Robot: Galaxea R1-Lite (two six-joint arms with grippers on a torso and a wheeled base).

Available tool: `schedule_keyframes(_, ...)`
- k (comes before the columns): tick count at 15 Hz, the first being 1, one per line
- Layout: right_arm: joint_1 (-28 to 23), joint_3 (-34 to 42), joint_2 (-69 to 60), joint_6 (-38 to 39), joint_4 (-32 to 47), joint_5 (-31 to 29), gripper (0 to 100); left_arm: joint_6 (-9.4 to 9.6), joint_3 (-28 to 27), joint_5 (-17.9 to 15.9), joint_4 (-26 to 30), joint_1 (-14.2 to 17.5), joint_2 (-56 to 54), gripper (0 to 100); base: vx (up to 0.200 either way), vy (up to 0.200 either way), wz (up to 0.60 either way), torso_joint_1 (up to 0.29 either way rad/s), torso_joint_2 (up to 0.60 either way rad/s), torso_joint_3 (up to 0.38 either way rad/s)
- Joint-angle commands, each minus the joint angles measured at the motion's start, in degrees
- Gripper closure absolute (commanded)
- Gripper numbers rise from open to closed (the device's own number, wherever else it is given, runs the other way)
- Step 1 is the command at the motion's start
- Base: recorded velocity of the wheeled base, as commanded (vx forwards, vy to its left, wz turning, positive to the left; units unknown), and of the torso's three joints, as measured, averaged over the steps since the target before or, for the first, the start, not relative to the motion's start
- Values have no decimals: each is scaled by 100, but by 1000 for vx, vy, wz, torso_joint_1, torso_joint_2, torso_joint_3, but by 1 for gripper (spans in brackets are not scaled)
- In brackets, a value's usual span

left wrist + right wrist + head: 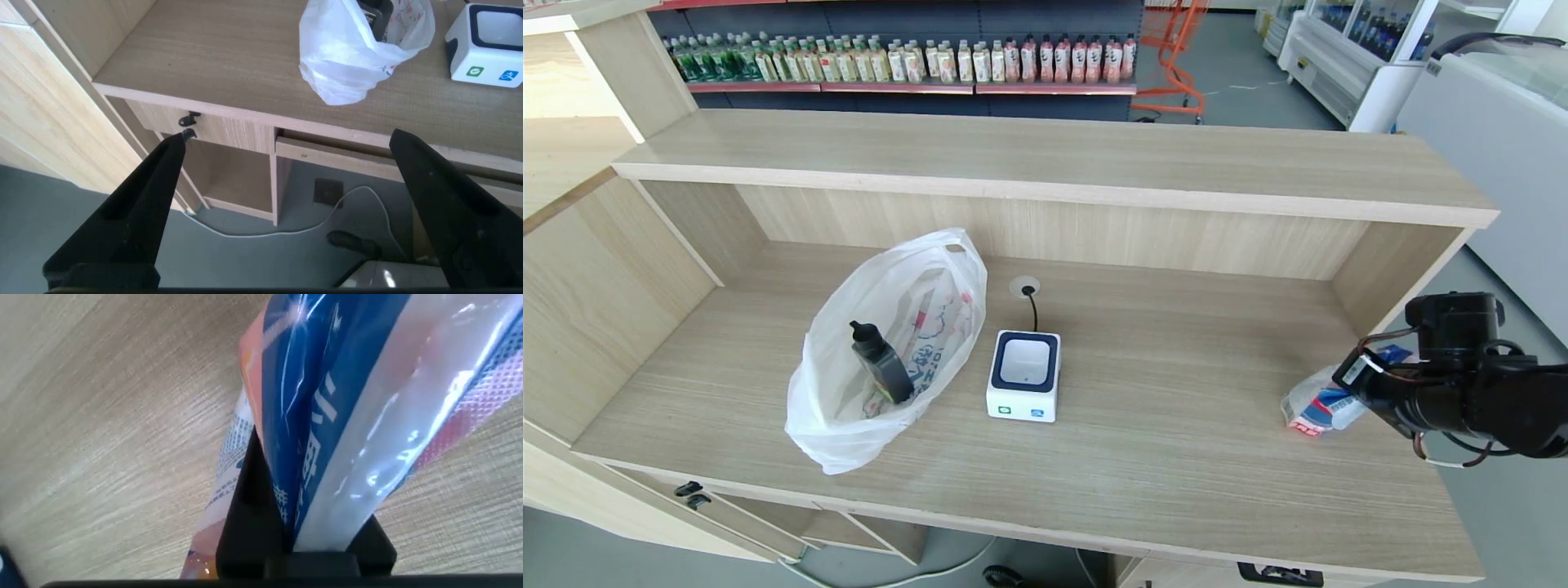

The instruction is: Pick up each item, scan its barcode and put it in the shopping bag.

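Observation:
A white plastic shopping bag (849, 408) lies open on the left of the wooden counter (1176, 441), with a black bottle (882, 363) inside. To its right is the white barcode scanner (1023, 374) with its dark window facing up. At the counter's right end my right gripper (1357, 384) is shut on a blue, white and red snack packet (1316, 406), at or just above the surface. The packet (343, 416) sits against a black finger (253, 514). My left gripper (286, 220) hangs open above the counter's front edge, facing the bag (351, 49) and scanner (486, 41).
A raised wooden ledge (1045, 163) and side walls enclose the counter at the back, left and right. The scanner's cable runs to a grommet (1024, 287) behind it. A drawer front (221, 131) sits under the counter edge. Bare counter lies between scanner and packet.

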Motion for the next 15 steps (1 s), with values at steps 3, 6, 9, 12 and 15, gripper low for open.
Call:
schedule_keyframes(3, 97, -19, -39, -690, -84, -63, 100, -1, 0, 3, 0, 1, -2, 0, 0, 0, 0, 0, 0, 0)
schedule_keyframes(6, 132, -221, -584, -1033, -32, 684, 100, -1, 0, 3, 0, 1, -2, 0, 0, 0, 0, 0, 0, 0)
schedule_keyframes(9, 106, -467, -1235, -1182, 153, 2301, 100, -1, 0, 3, 0, 1, -2, 0, 0, 0, 0, 0, 0, 0)
schedule_keyframes(12, 97, -458, -1955, -1173, 188, 4833, 100, -1, 0, 3, 0, 1, -2, 0, 0, 0, 0, 0, 0, 0)
schedule_keyframes(15, 343, -414, -2623, -1138, 513, 6801, 100, -1, 0, 3, 0, 1, -2, 0, 0, 0, 0, 0, 0, 0)
